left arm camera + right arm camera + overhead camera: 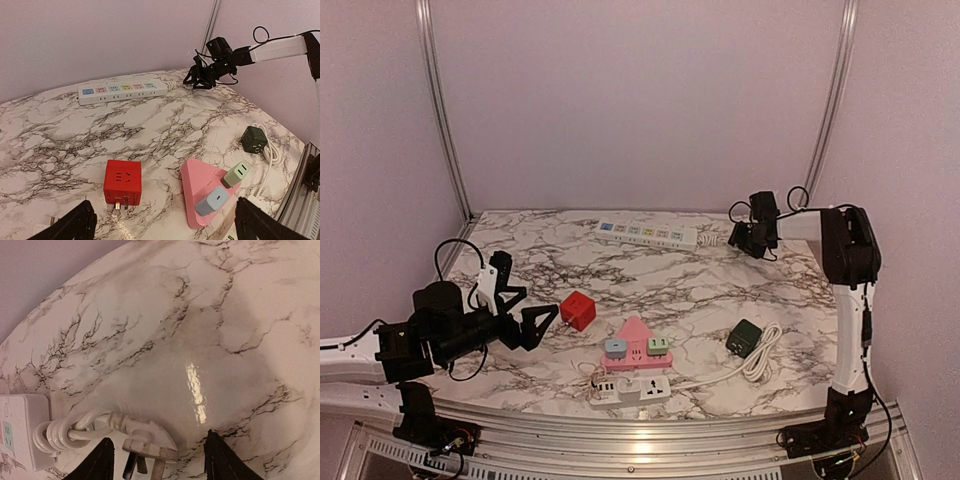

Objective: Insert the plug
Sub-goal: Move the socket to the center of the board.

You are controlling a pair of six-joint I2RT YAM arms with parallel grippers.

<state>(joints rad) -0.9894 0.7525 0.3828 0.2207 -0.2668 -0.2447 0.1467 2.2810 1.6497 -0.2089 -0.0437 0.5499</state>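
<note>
The white plug lies on the marble table on its coiled cord, prongs pointing toward the camera, beside the end of the long white power strip. My right gripper hangs over it at the back right. Its black fingers straddle the plug, with a gap showing on each side, wider on the right. In the top view the right gripper sits just right of the strip's cord end. My left gripper stands wide open and holds nothing. It is high at the front left, facing a red cube adapter.
A pink triangular socket block carries a green and a blue charger. In front of it lies a short white power strip. A dark green cube adapter with a looped white cable sits front right.
</note>
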